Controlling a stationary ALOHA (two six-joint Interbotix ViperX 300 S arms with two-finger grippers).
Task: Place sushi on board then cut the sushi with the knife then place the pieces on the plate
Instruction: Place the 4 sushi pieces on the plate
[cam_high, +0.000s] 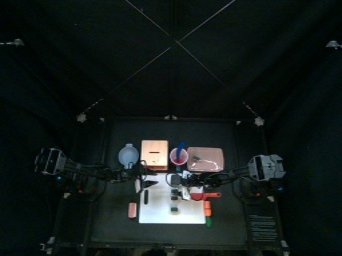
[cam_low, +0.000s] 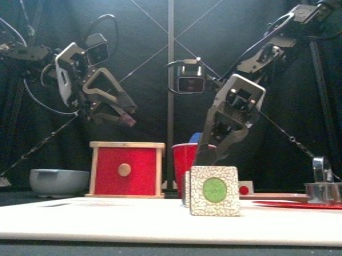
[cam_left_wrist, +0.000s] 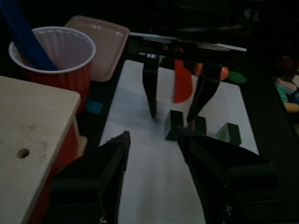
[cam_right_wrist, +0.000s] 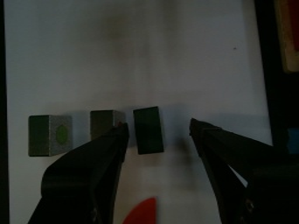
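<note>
Three dark green sushi pieces (cam_right_wrist: 149, 129) are seen standing in a short row on the white cutting board (cam_left_wrist: 158, 179), which lies at the middle of the bench (cam_high: 110, 230). One end piece is turned so that its green centre faces the front view. The right pincer (cam_right_wrist: 158, 131) is lowered over the row with its jaws spread; the piece at the other end stands between them, and a clear gap is left on one side of it, while the other jaw overlaps the middle piece from above. Whether that jaw touches it cannot be told. A red knife (cam_left_wrist: 184, 83) is glimpsed beneath the right pincer, at the board's right edge; whether it is touched cannot be told. The left pincer (cam_left_wrist: 155, 142) is held above the board, apart from the pieces, with its jaws likewise spread and nothing between them. Behind the board, a red cup (cam_left_wrist: 52, 59) with a blue knife (cam_left_wrist: 26, 39) upright in it is set between the pale wooden box (cam_low: 124, 168) with a red drawer front and the pink plate (cam_high: 206, 157). A blue-grey bowl (cam_low: 59, 181) is placed left of the box.
</note>
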